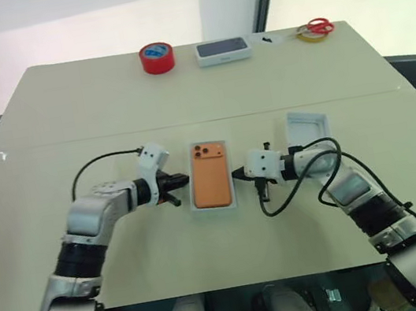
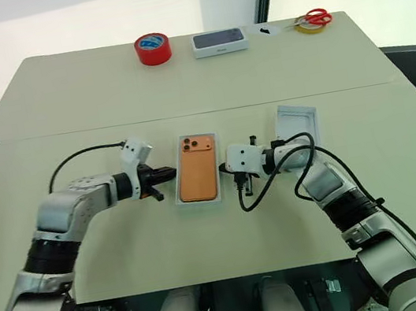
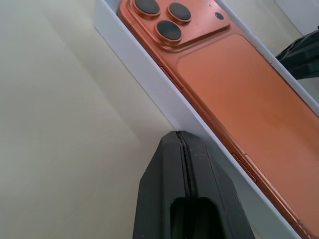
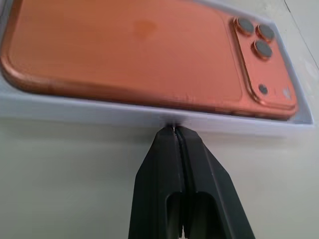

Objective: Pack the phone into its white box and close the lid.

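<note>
The left gripper (image 1: 181, 181), its two black fingers pressed together and empty, has its tip against the left wall of the shallow white cardboard box (image 1: 215, 205). Inside that tray lies the slim orange phone (image 1: 210, 174), back up, its three dark lenses at the far left corner (the box sits mid-table, towards the near edge). The right gripper (image 1: 237, 173), also pinched closed on nothing, meets the box's right wall. Just right of it, behind the right arm, rests the white cardboard lid (image 1: 307, 126), open side up, on the beige table (image 1: 104, 109)
</note>
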